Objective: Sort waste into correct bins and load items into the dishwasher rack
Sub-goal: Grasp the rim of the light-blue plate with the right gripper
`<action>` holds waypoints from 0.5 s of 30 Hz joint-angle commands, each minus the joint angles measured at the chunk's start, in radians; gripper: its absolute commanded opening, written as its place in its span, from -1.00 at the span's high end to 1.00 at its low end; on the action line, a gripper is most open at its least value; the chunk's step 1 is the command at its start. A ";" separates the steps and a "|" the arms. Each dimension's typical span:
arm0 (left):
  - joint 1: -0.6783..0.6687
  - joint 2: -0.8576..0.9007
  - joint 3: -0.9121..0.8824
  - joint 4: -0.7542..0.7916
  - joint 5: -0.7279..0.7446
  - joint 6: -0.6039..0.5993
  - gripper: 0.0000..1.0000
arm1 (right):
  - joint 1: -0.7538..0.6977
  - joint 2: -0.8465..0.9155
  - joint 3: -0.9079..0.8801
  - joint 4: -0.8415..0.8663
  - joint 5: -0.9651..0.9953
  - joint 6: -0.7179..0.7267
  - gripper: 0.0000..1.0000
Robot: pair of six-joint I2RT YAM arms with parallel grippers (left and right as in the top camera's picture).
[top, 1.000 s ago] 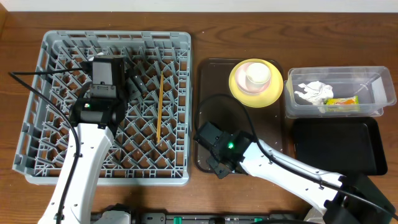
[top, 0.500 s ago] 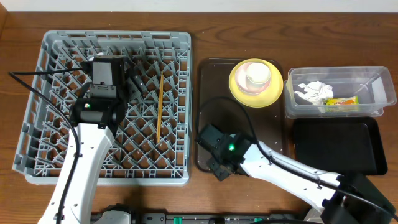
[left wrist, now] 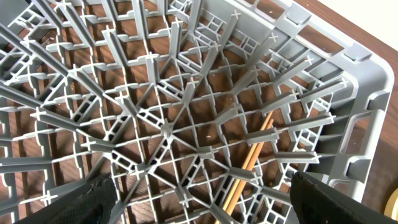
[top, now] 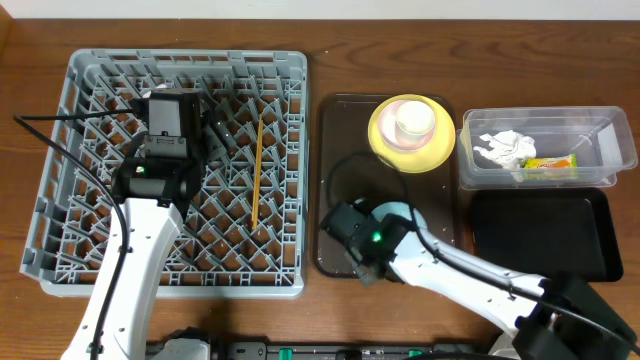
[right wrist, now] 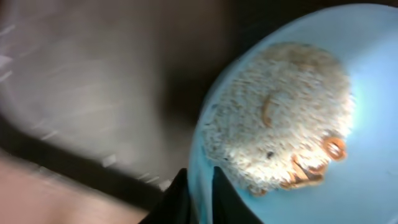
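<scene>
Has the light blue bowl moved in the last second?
Yes. The light blue bowl has emerged from under the right arm toward the round yellow plate.

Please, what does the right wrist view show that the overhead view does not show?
Only the right wrist: pale rice-like scraps inside the light blue round bowl, and the right gripper pinching its rim. Only overhead: the grey plastic dishwasher rack holding thin wooden chopsticks, the round yellow plate, the clear plastic tub, the shallow black tray. Both: the bowl, half hidden under the arm from overhead.
</scene>
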 commanded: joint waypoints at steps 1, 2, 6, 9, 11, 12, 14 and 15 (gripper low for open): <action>0.003 -0.002 0.009 0.001 -0.002 0.002 -0.82 | -0.087 0.005 -0.004 0.010 0.122 0.114 0.72; 0.003 -0.002 0.009 0.001 -0.002 0.002 -0.82 | -0.109 0.005 -0.004 0.014 0.115 0.123 0.71; 0.003 -0.002 0.009 0.001 -0.002 0.002 -0.82 | -0.220 0.005 -0.004 0.035 0.025 0.124 0.66; 0.003 -0.002 0.009 0.001 -0.002 0.002 -0.82 | -0.279 0.005 -0.004 0.035 -0.024 0.121 0.63; 0.003 -0.002 0.009 0.001 -0.002 0.002 -0.82 | -0.300 0.005 -0.004 0.035 -0.039 0.104 0.64; 0.003 -0.002 0.009 0.001 -0.002 0.002 -0.82 | -0.306 0.005 -0.004 0.035 -0.040 0.104 0.64; 0.003 -0.002 0.009 0.001 -0.002 0.002 -0.82 | -0.307 0.005 -0.004 0.035 -0.040 0.104 0.67; 0.003 -0.002 0.009 0.001 -0.002 0.002 -0.82 | -0.307 0.005 -0.004 0.035 -0.040 0.101 0.70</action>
